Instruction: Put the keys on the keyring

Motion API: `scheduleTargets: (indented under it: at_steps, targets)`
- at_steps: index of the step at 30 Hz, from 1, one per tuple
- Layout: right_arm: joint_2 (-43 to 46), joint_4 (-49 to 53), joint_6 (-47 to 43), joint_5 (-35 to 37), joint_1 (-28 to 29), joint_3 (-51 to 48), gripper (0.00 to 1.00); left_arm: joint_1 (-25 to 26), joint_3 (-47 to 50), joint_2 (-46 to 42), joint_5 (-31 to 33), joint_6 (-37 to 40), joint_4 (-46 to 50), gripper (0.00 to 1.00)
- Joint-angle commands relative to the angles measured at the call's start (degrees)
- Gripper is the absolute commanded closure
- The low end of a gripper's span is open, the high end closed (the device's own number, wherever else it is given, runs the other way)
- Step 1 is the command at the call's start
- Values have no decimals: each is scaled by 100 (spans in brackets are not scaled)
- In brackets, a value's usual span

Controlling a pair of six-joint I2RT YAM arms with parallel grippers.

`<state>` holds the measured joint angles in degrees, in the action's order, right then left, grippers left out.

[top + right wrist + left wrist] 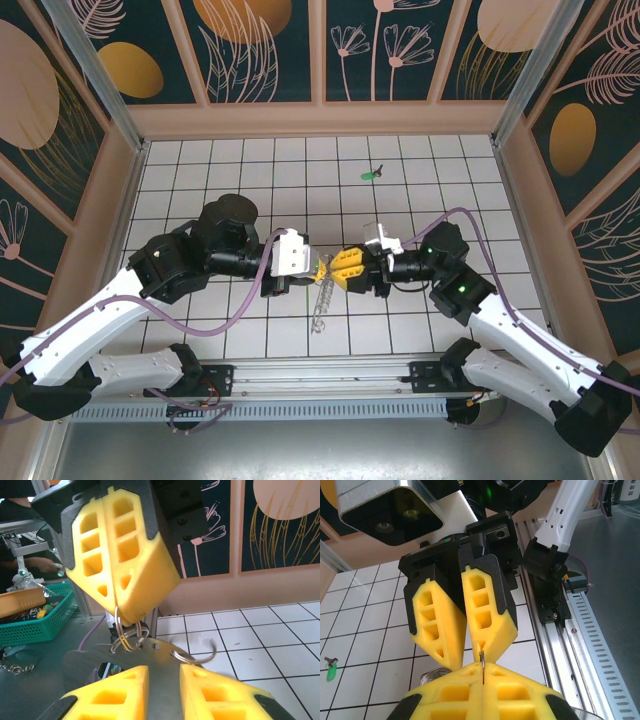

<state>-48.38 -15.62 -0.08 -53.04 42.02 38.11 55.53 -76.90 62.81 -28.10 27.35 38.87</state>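
Left claw (482,672): shut tight, pinching a thin wire of the keyring (320,300) between its tips. The rest of the loop hangs limp below the tips, clear of the worktop (200,170).

Centre: the two claws meet tip to tip above the near middle of the worktop. In the right wrist view several ring coils bunch just under the left claw's tips.

Right claw (164,672): jaws stand part open with a narrow gap between them. One ring coil sits right at the tips. Cannot tell whether it is gripped or only touched.

Right, far side: the green key (372,174) lies flat on the tiles, well apart from both claws and from the keyring.

Progress, as judged: keyring lifted and presented, likely being spread open. Key not picked up and not threaded, so the main work is left.
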Motion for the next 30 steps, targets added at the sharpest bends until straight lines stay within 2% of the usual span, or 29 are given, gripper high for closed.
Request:
scheduleTargets:
  at_steps: [1,8,17,30]
  targets:
    - [24,-244,-91,-18,168,301,78,30,-204,21,-191,-116,-48,100]
    - [-15,-388,-106,30,280,346,83,36,-211,48,-196,-164,-46,100]
    - [-44,-497,-80,-66,324,363,100,29,-202,90,-37,-204,-38,100]
    - [-21,-716,-108,-331,333,426,100,34,144,39,401,-150,-216,100]
